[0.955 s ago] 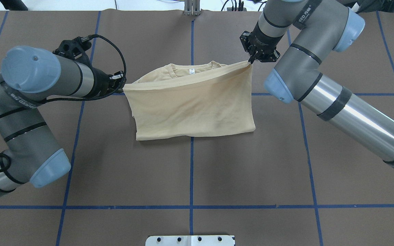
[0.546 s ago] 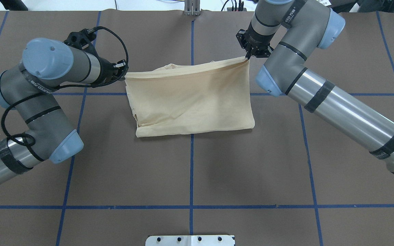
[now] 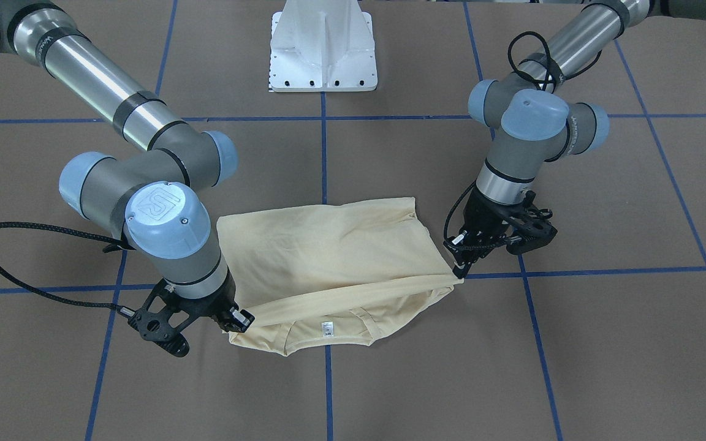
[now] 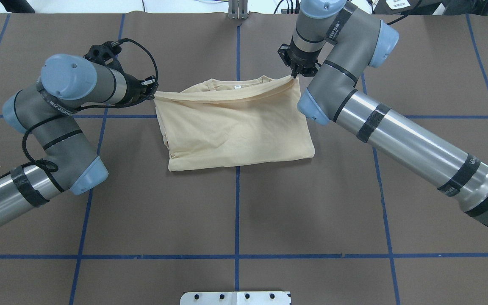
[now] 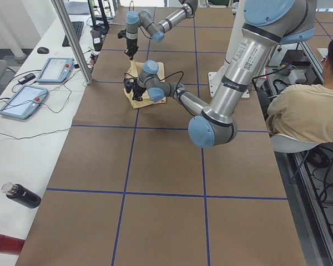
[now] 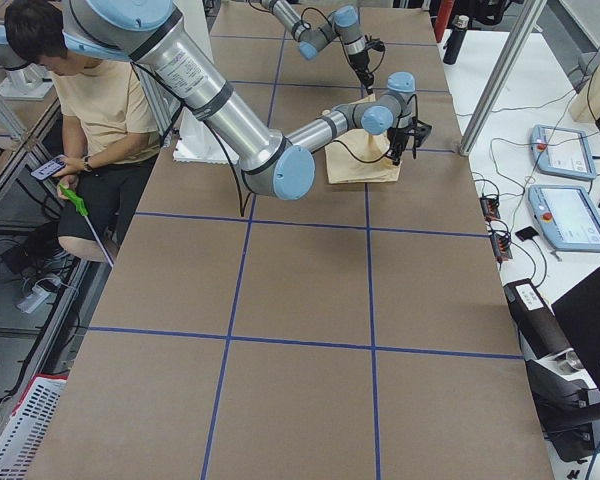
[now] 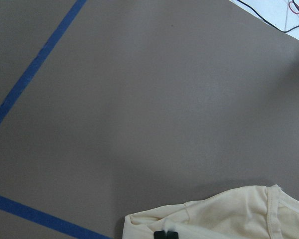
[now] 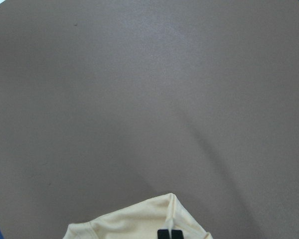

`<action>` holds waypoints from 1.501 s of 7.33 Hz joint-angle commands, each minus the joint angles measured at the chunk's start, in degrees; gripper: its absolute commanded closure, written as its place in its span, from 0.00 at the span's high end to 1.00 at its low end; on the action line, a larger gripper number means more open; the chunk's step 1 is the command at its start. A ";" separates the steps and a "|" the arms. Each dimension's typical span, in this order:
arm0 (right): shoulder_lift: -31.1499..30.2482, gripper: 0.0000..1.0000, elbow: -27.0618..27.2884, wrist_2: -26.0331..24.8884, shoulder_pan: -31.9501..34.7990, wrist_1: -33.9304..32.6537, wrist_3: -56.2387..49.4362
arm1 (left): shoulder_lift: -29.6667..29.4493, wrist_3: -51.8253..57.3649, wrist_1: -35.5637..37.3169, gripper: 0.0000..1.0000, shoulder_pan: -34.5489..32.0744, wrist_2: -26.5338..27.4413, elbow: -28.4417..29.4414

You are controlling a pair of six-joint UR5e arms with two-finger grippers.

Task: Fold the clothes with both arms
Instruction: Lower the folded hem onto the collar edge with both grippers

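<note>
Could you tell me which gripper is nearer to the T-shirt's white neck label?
Right. The right gripper pinches the T-shirt edge to the right of the neck label; the left gripper holds the opposite, farther corner.

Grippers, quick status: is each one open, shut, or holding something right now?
Left gripper: closed, holding one corner of the T-shirt along its lifted edge.
Right gripper: closed, holding the other corner of that edge.

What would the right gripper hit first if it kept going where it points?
Probably the T-shirt's lower layer: the right gripper, shut on the T-shirt corner, points down at it.
</note>
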 commanded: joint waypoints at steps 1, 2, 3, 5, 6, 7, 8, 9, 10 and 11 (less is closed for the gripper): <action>0.09 0.00 -1.67 -0.82 -0.26 1.24 -0.03 | -1.06 0.03 -2.14 0.00 0.00 2.07 3.29; 0.18 0.00 -1.77 -0.91 -0.35 1.24 -0.03 | -1.16 0.03 -2.33 0.00 0.00 2.17 3.66; 0.09 0.00 -1.94 -0.91 -0.35 1.24 -0.03 | -1.16 0.03 -2.33 0.00 0.00 2.26 3.75; 0.27 0.48 -2.21 -0.91 -0.35 1.24 -0.03 | -1.25 0.03 -2.33 0.00 0.00 2.34 3.75; 1.22 0.66 -2.73 -0.91 -0.43 1.33 -0.03 | -1.25 0.03 -2.33 0.00 0.00 2.26 3.75; 2.97 0.77 -3.34 -1.00 -0.43 1.25 -0.03 | -1.25 0.03 -2.33 0.04 0.00 2.26 3.75; 3.08 0.85 -3.61 -1.70 -0.52 1.33 -0.03 | -1.16 0.03 -2.33 0.22 0.00 2.26 3.75; 3.08 0.91 -3.26 -1.79 -0.17 1.33 0.05 | -1.07 0.03 -2.41 0.39 -0.09 2.34 3.75; 3.17 0.92 -2.91 -1.79 -0.17 1.25 0.23 | -1.07 0.03 -2.42 0.40 -0.18 2.26 3.66; 2.47 0.92 -0.47 -1.71 -0.08 1.24 0.93 | -1.07 0.12 -2.42 0.42 -0.53 2.26 3.57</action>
